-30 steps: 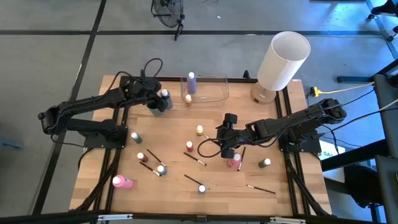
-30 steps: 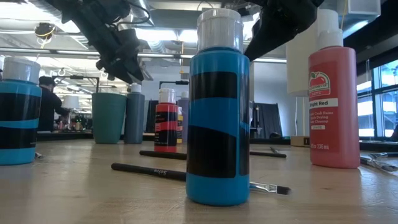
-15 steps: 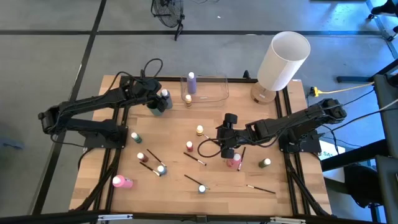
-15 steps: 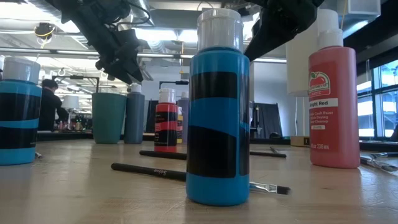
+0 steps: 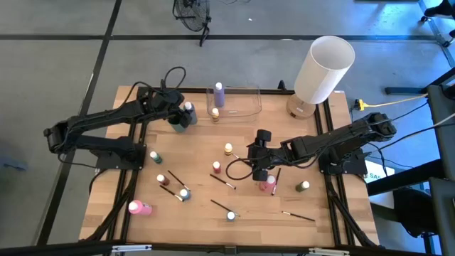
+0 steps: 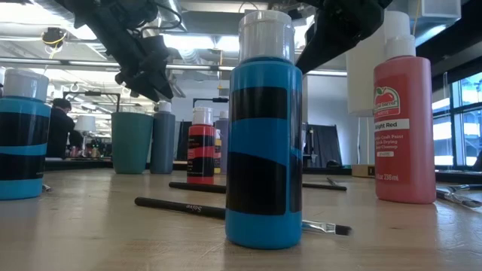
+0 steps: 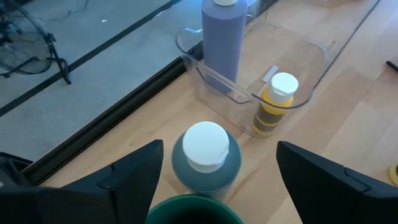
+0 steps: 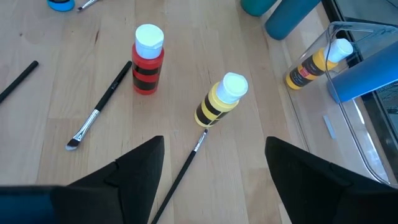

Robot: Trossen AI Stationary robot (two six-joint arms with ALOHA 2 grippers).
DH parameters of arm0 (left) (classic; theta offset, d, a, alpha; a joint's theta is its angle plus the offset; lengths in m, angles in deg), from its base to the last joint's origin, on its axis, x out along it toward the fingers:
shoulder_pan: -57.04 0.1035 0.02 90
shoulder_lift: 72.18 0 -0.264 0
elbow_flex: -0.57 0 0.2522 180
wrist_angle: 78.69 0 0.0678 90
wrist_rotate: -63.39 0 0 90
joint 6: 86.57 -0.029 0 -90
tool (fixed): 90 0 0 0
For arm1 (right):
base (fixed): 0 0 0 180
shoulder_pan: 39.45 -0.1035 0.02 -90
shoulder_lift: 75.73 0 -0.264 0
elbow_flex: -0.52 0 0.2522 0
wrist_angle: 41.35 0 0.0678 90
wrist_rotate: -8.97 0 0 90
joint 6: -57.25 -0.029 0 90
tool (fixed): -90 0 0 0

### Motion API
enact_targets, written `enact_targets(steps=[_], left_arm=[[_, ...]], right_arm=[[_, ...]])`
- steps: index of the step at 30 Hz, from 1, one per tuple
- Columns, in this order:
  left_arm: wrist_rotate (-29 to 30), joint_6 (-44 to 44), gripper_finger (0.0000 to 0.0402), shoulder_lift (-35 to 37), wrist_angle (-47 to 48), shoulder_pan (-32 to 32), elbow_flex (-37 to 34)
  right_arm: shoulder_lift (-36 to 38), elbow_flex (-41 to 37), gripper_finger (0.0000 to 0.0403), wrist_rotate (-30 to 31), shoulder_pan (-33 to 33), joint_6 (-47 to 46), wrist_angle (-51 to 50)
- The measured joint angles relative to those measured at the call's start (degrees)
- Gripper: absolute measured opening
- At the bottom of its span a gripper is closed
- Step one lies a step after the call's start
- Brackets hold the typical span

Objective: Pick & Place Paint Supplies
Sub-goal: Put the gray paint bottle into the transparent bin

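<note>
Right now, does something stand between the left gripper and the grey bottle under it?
Nothing visible does. The left gripper is open, and the grey bottle stands upright below and beyond its fingers with free space on both sides. A green bottle stands right beside it, nearer the wrist.

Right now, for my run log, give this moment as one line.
left gripper: fingers open near grey bottle | right gripper: fingers open above table, near yellow bottle | clear container: holds lilac bottle
</note>
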Motion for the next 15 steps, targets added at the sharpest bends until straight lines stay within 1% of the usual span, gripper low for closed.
enact_targets(steps=[2, 5, 6, 11, 15], left_arm=[[0.1, 2.3, 0.0309, -0.4, 0.4, 0.0, 0.0], [0.2, 10.6, 0.0309, -1.5, 1.8, 0.0, 0.0], [0.4, 11.9, 0.0309, -2.0, 1.6, 0.0, 0.0], [3.0, 10.9, 0.0309, -3.3, -0.4, 0.0, 0.0], [3.1, 10.9, 0.0309, -3.9, -0.5, 0.0, 0.0]], right_arm=[[0.0, 0.0, 0.0284, 0.0, 0.0, 0.0, 0.1], [0.0, 0.0, 0.0284, 0.0, 0.0, 0.0, 0.2], [0.0, 0.0, 0.0284, 0.0, 0.0, 0.0, 0.2], [0.0, 0.0, 0.0284, 0.0, 0.0, 0.0, 0.5], [0.0, 0.0, 0.0284, 0.0, 0.0, 0.0, 0.5]])
